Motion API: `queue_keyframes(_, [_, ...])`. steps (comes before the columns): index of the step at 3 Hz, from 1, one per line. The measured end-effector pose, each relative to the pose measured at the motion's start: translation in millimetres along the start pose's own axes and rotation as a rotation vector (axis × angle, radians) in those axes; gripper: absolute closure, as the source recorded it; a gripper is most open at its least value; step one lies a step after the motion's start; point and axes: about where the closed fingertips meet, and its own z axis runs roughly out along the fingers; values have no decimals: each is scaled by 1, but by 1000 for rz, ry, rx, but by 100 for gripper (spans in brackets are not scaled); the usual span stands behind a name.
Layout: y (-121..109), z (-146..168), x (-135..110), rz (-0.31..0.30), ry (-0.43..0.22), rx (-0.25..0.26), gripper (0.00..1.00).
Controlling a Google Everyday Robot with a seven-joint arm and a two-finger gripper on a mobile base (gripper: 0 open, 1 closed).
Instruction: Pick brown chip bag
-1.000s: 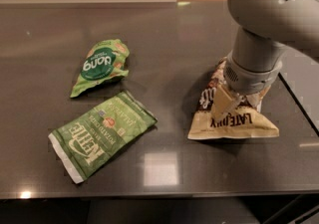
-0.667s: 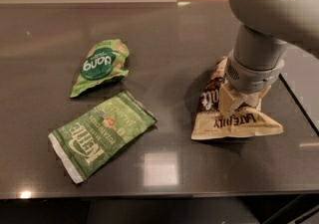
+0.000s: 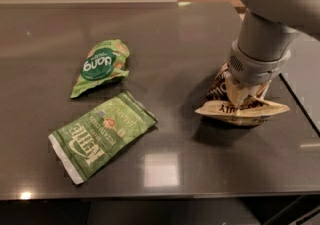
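Note:
The brown chip bag, dark brown with a tan-cream band and dark print, is at the right of the dark table. My gripper comes straight down on it from above, under the big grey arm. Its cream fingers are closed on the bag's middle. The bag hangs a little above the table, tilted, with its shadow beneath it. The arm hides the bag's top part.
A small green "dang" bag lies at the left middle. A flat green "Kettle" bag lies in front of it, near the table's front edge. The table's right edge runs just to the right of the brown bag.
The arm has risen and the brown chip bag has come up with it. Its tan band has tipped flatter and a shadow now shows under it. The green bags have not moved.

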Motion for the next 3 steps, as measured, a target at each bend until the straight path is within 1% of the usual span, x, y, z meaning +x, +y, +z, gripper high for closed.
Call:
queue_keyframes(1, [2,-19,-6,-16,-37,6,100])
queue_keyframes(3, [10,-60,-16,-71,-123,13,100])
